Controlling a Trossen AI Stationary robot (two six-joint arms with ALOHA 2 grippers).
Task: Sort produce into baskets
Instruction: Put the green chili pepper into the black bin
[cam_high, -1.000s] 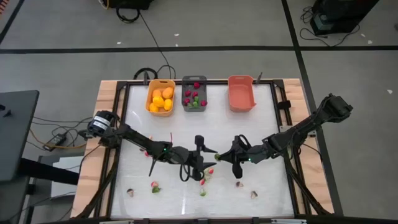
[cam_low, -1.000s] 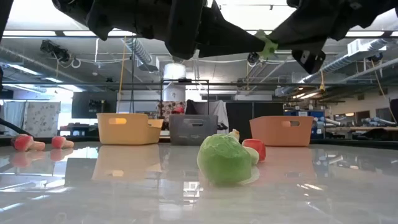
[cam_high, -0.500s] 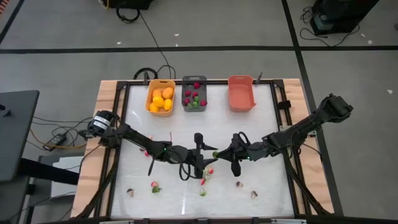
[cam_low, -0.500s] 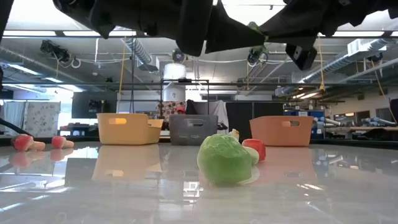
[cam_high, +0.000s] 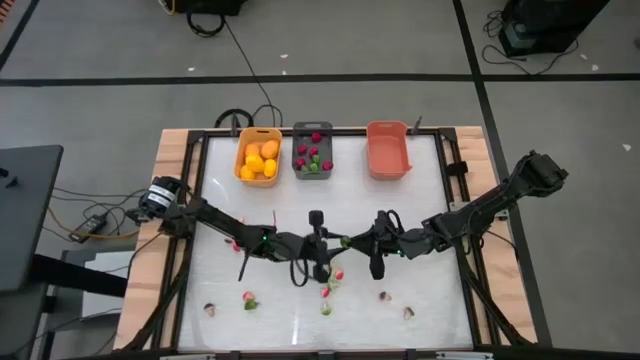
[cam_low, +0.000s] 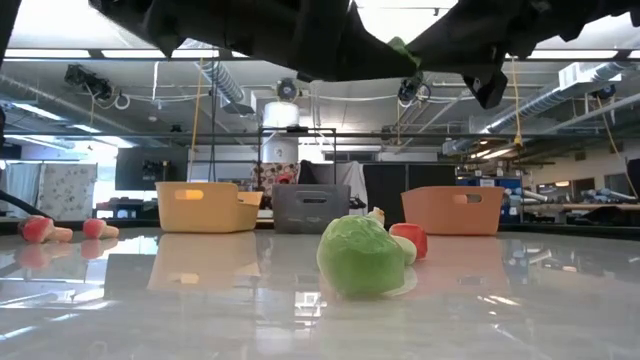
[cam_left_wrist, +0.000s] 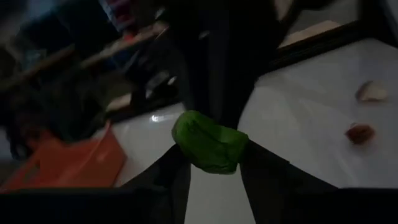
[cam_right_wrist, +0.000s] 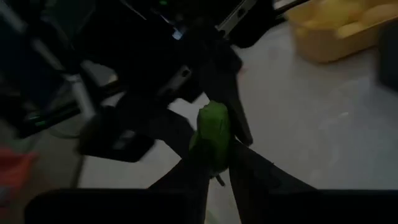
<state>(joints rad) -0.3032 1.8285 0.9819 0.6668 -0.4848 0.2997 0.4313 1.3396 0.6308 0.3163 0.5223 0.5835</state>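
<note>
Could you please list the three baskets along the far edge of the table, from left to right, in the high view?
Yellow basket → grey basket → coral basket

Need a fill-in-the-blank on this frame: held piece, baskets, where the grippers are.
1. The piece held in the left gripper is ___ in colour.
2. The dark grey basket stands ___ the yellow-orange basket and the salmon basket.
3. The only basket with nothing in it is the ___ one.
4. The right gripper faces the left one above the ___ of the table.

Missing words: green; between; salmon; middle.
</note>
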